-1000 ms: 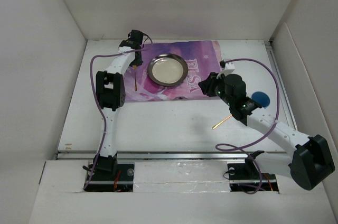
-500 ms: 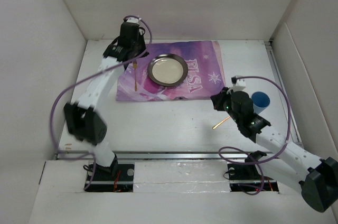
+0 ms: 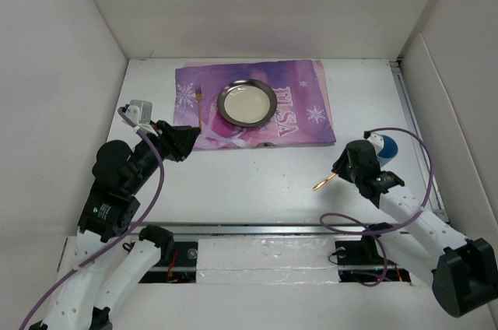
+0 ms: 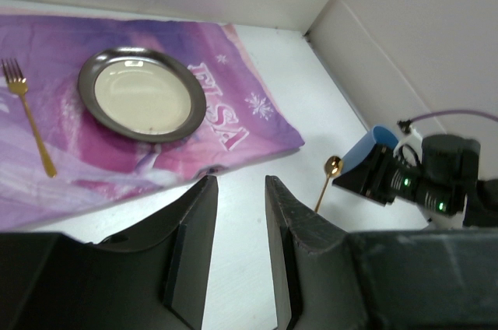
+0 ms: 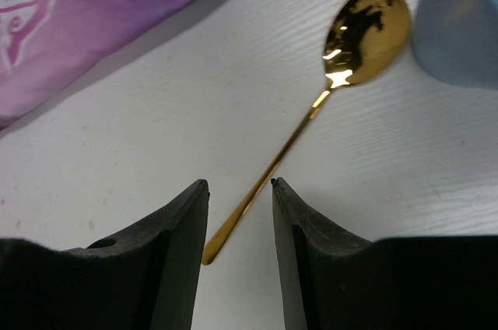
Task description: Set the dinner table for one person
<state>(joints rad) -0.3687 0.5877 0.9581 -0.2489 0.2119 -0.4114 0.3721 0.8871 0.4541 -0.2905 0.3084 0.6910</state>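
Right pincer (image 5: 238,186), released, is still moving above the middle of the gold spoon (image 5: 366,22), so I am risking a glancing pinch that skids it into the blue cup (image 5: 459,19).

Large flat plain white rectangular desk (image 3: 233,182), level and matt, walled in white at its left, far and right sides. Covered at the far middle by a purple printed cloth mat (image 3: 303,104) carrying a round metal plate (image 3: 246,103) and, just left of it, a gold fork (image 3: 199,104). Towards the right edge, on the white surface itself, a gold spoon (image 3: 325,182) lying flat, bowl just beside a blue cup (image 3: 387,147).
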